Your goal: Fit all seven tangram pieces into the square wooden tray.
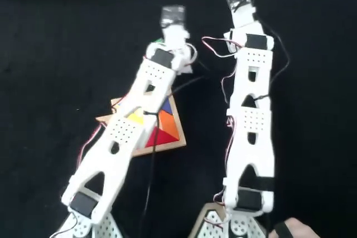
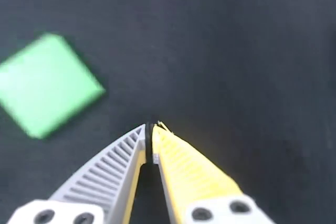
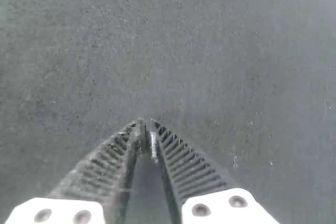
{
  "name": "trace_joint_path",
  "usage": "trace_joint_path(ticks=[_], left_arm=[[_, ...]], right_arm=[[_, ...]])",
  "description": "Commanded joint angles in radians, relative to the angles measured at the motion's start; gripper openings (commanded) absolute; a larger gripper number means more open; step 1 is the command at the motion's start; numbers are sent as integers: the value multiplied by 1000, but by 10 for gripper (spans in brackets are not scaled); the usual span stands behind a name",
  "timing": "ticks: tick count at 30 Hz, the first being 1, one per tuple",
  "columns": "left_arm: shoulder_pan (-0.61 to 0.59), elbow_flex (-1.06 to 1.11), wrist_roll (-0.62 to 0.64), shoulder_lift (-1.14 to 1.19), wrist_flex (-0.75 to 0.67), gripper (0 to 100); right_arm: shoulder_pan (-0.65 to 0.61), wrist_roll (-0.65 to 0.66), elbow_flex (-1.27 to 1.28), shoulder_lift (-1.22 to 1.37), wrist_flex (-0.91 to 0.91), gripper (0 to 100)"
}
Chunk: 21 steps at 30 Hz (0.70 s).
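Under the left arm (image 1: pixel 131 121), the tray (image 1: pixel 177 140) holds yellow, orange, red and blue pieces; the rest is hidden. Green square (image 2: pixel 47 85) still loose on table (image 1: pixel 56 54), near left gripper (image 2: pixel 151 129). Right gripper (image 3: pixel 146 125) likewise: fingers closed, empty.

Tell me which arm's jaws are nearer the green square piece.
Left. Its shut jaws hang close beside the green square piece; the right arm's shut jaws are farther off, over bare black cloth.

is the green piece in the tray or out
Out. The green piece lies on the black cloth, well apart from the tray.
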Motion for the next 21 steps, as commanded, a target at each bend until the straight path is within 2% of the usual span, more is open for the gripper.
trace_joint_path(ticks=[1, 6, 10, 14, 17, 21], left_arm=[[91, -50, -180, -215, 152, 28], [105, -48, -336, -479, 376, 29], [35, -47, -437, -738, 543, 29], [-202, -45, -465, -957, 535, 29], [-343, -44, -466, -968, 526, 29], [-400, 91, -486, -842, 420, 29]], right_arm=[[6, -2, -54, -21, -11, 11], [9, -2, -54, -21, -14, 11], [12, -2, -54, -21, -15, 11], [11, -2, -54, -21, -12, 11], [9, -2, -54, -19, -14, 11], [8, -2, -54, -16, -15, 11]])
